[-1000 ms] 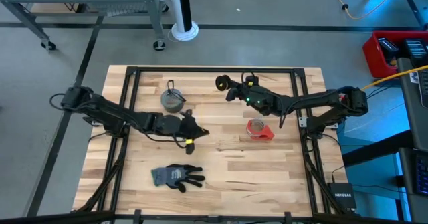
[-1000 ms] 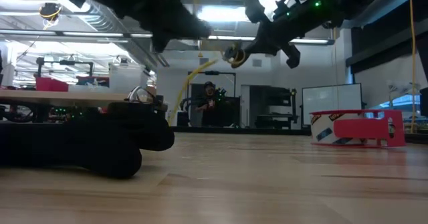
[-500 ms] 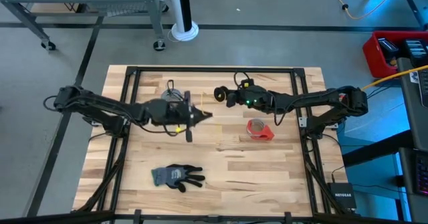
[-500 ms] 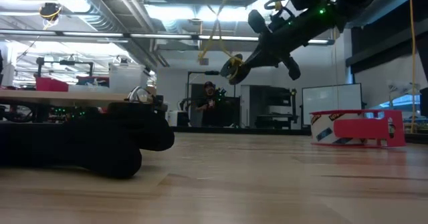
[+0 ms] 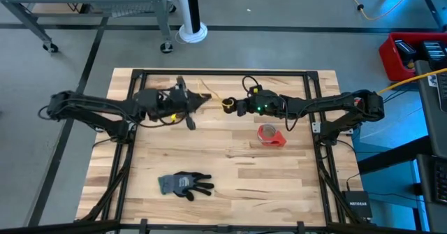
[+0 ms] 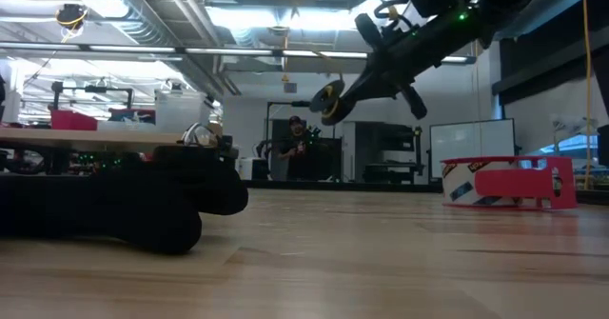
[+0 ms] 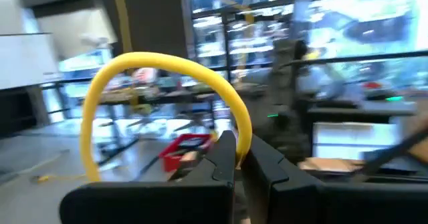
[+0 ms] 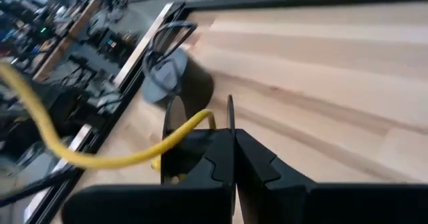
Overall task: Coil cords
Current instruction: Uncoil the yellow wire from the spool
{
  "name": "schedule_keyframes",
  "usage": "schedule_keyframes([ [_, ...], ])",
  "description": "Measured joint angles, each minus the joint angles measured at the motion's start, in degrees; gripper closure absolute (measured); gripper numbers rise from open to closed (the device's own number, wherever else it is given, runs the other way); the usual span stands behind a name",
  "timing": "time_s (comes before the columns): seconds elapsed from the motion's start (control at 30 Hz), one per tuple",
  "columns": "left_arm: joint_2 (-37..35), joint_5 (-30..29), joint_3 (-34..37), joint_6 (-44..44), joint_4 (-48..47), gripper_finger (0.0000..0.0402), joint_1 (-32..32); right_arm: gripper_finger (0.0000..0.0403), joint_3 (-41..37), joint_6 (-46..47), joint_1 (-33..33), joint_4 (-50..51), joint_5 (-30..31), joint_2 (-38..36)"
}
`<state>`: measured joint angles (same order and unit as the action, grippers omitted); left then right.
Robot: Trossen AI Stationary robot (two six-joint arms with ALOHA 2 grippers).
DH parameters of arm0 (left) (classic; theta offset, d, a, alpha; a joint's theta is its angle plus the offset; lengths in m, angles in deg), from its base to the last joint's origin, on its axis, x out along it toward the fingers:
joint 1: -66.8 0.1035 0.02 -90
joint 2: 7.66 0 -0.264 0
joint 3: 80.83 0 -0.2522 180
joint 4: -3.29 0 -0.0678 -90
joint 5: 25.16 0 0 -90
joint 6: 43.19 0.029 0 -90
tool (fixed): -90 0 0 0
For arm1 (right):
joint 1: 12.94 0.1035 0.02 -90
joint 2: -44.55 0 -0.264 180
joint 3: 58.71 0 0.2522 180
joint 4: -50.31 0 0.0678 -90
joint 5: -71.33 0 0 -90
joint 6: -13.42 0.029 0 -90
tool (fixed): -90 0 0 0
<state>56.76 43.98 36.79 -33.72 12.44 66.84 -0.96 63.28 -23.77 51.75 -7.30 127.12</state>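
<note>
Both pincers are raised above the far half of the desk (image 5: 230,164), facing each other, with the yellow cord (image 5: 213,94) strung between them.

Left pincer (image 5: 202,101): shut on the yellow cord; in its wrist view the cord arches up in a loop from the closed fingers (image 7: 224,160).

Right pincer (image 5: 230,105): shut on the same cord, which trails away from its closed tips in its wrist view (image 8: 114,158).

Black cord: cannot find it.

Grey cylinder, red tape roll (image 5: 269,135) and glove (image 5: 185,184) lie on the desk, untouched.

Risks, as I judge them: the thin cord slips from a pinch if the arms pull apart; a slack loop springs open or snags a fingertip; coil drops onto the cylinder below.
</note>
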Motion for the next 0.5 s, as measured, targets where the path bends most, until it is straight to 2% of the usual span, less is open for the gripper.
schedule_keyframes([
  [0.07, -1.72, -3.67, 0.0, 0.91, -4.81, 0.0401, 0.63, 0.0402, 0.0, 1.31, -0.02, 0.01, -1.02, 0.0],
  [0.23, -8.6, -18.22, 0.0, 0.1, -21.12, 0.0401, 1.19, 0.0402, 0.0, 2.41, -0.02, -0.5, -1.39, 0.0],
  [0.4, -16.32, -21.91, -0.02, -10.24, -38.5, 0.0401, 1.17, 0.0402, 0.0, 2.23, -0.02, -2.72, -0.19, 0.0],
  [0.5, -20.04, -27.12, -0.02, -17.41, -49.18, 0.0401, 1.18, 0.0402, 0.0, 1.99, -0.02, -5.76, -1.44, 0.0],
])
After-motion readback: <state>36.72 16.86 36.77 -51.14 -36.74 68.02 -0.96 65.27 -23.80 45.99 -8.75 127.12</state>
